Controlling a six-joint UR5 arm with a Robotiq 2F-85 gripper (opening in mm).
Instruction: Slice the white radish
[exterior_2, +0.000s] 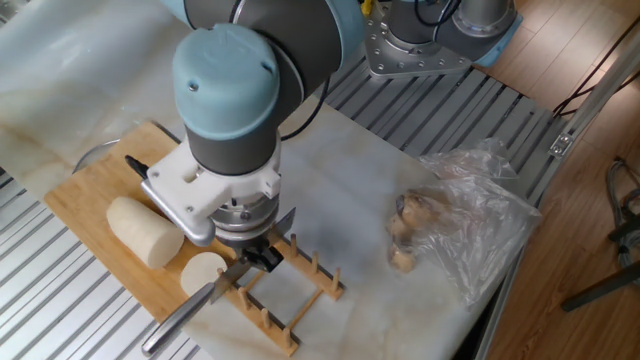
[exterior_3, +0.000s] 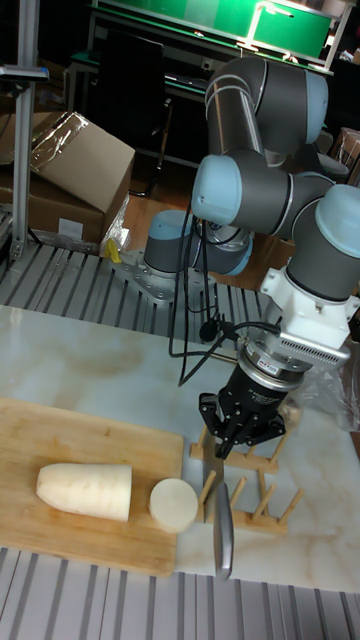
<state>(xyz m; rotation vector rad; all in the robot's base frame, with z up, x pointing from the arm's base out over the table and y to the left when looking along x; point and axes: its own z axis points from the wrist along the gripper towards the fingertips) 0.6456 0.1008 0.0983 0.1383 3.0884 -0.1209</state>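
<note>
- Black two-finger gripper points down over the slotted wooden rack, fingers clenched around the blade end of a steel kitchen knife.
- Knife lies across the rack's near edge; its metal handle sticks out toward the table front, past the board corner.
- Thick creamy-white radish cylinder lies on its side on the light bamboo cutting board, left of the gripper and not touching it.
- Short round white radish stub sits on the board's right edge, cut face visible, just beside the long piece and just beside the knife handle.
- Whether stub and knife touch: cannot tell.
- Board rests on the white marbled tabletop, rack just off its right side.
- Crumpled clear plastic bag with brownish lumps sits well apart, on the far side of the tabletop in the fixed view.
- Brown cardboard box sits behind the table in the tall view.
</note>
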